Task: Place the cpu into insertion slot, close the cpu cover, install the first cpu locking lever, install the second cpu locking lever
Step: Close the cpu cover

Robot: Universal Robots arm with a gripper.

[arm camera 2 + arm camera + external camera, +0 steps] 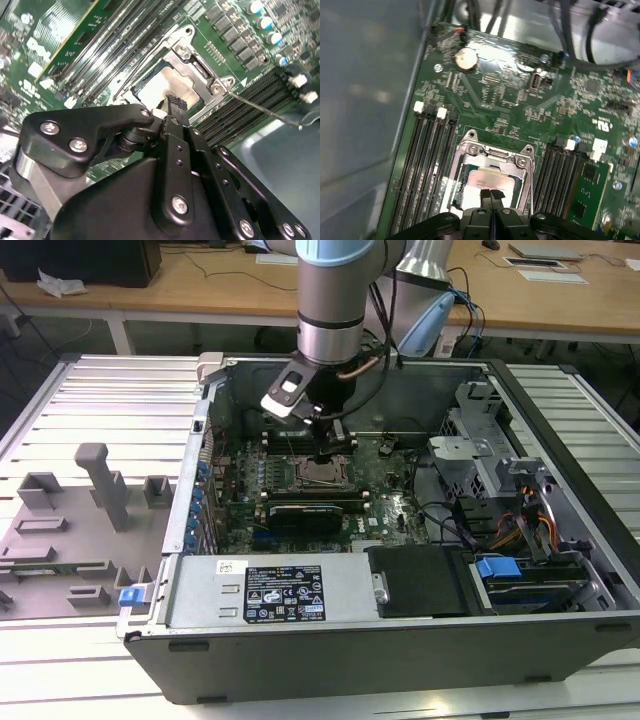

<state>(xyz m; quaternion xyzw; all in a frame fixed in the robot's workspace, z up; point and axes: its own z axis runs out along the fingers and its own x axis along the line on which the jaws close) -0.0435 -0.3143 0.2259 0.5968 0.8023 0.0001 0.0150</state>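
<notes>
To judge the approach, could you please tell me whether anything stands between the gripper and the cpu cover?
Nothing visible does. In the first wrist view the shut gripper hangs directly over the cpu cover, which lies framing the cpu. A thin lever rod in the second wrist view sticks out sideways, clear of it.

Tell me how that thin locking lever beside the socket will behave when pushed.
The locking lever is a long thin metal rod, so it will probably flex and spring back. Its smooth, narrow surface may let the tool slip off.
</notes>
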